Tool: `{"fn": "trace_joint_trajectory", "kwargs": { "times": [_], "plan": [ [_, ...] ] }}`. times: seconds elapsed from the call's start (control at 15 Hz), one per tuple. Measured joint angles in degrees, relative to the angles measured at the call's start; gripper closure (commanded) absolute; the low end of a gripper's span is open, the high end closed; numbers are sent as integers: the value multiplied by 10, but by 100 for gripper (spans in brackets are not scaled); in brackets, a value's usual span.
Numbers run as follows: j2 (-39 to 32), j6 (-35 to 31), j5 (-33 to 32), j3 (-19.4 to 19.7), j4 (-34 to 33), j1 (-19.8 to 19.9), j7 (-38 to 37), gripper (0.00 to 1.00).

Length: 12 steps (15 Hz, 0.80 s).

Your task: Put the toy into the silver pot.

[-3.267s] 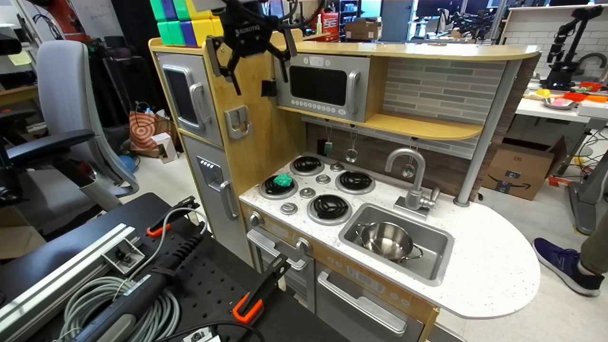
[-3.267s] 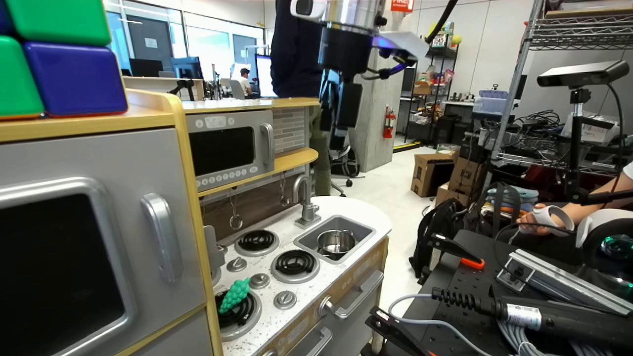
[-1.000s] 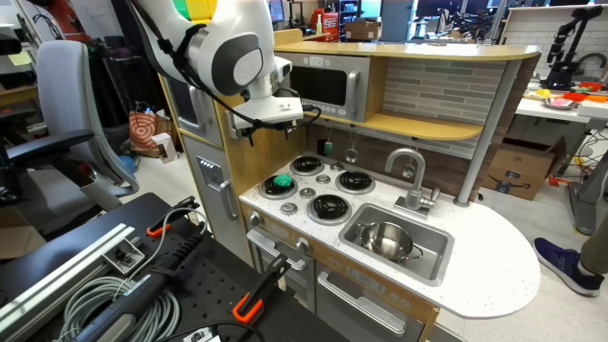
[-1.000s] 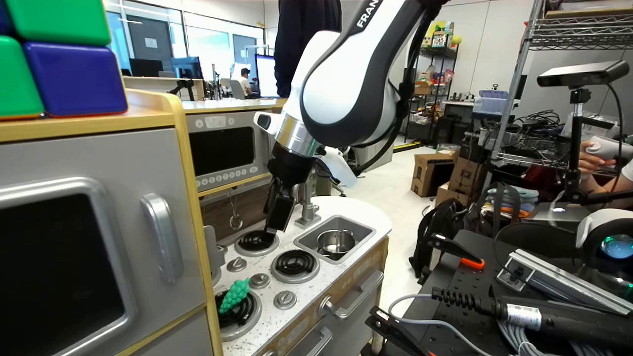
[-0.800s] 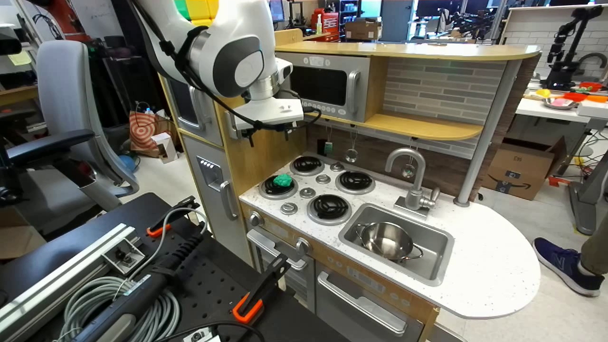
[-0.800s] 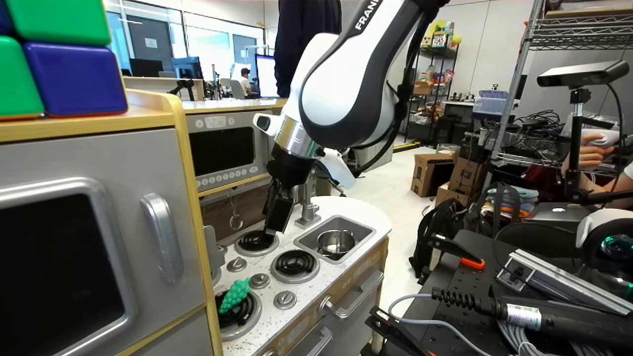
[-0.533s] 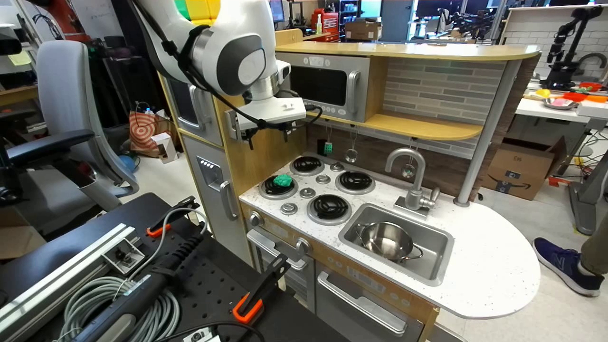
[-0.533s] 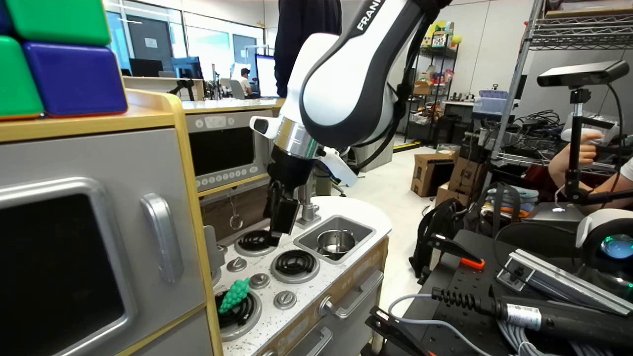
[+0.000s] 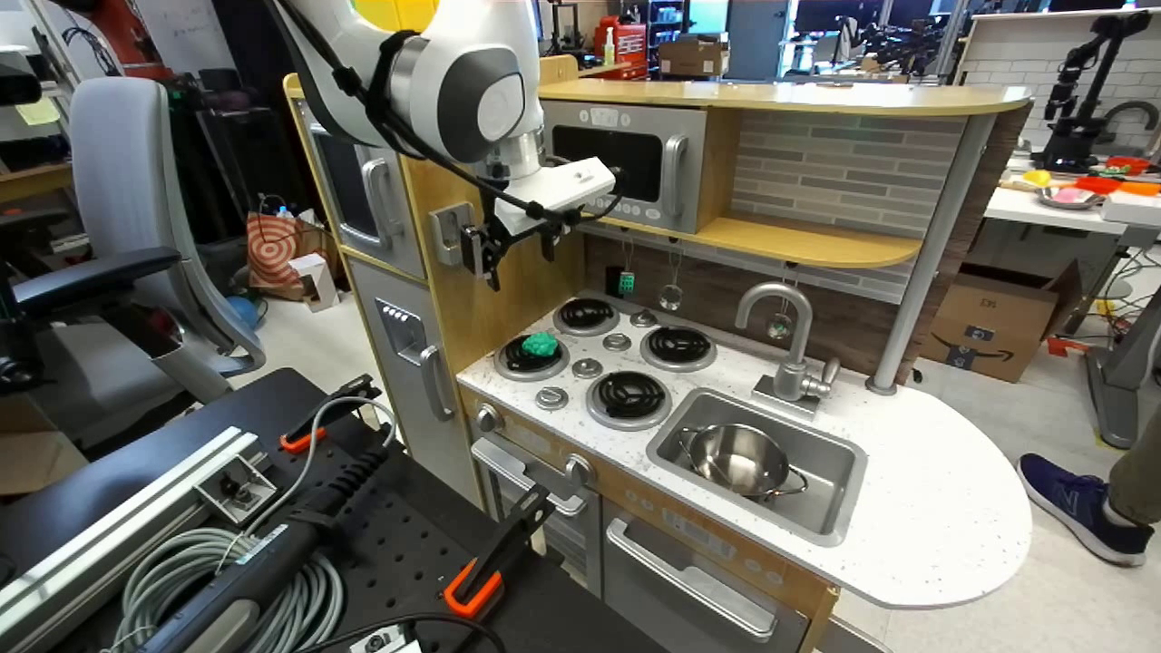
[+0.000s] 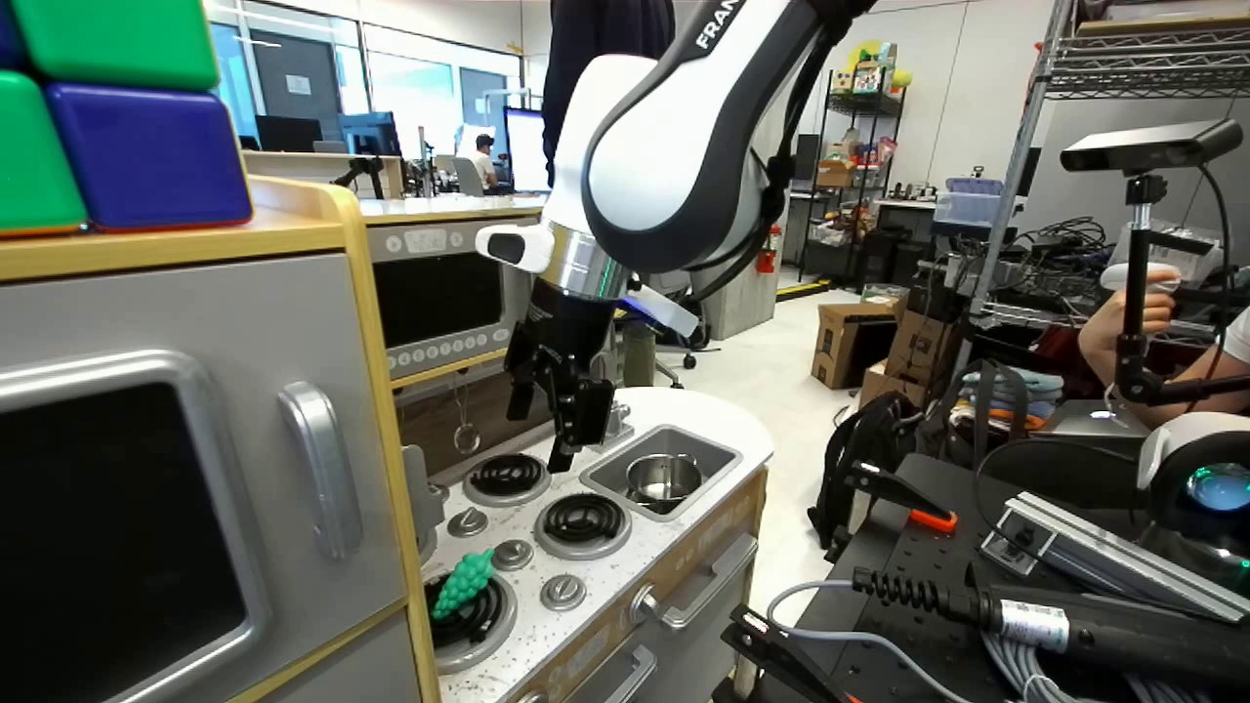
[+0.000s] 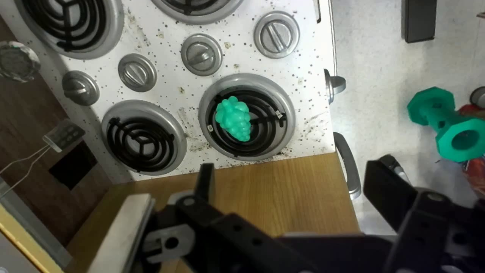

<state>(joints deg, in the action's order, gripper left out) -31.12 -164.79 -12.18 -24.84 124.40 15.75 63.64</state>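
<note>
green toy unmoved on burner, claw now turned, jaws apart

Pincer partly outside wrist view

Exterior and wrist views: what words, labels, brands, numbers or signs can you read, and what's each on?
"FRAN": on the robot arm, in an exterior view, cut off at the top edge.
Too small or blurred to read:
the microwave buttons
the white label on the black device
the print on the cardboard box
Wrist view: no readable text.
</note>
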Motion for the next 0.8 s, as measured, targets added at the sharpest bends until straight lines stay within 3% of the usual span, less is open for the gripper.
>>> {"fn": "trace_joint_trajectory", "kwargs": {
  "times": [0.47, 0.8],
  "plan": [
    [0, 11, 5, 18, -3, -17, 32, 0],
    [-9, 33, -43, 104, -31, -103, 41, 0]
  ]
}}
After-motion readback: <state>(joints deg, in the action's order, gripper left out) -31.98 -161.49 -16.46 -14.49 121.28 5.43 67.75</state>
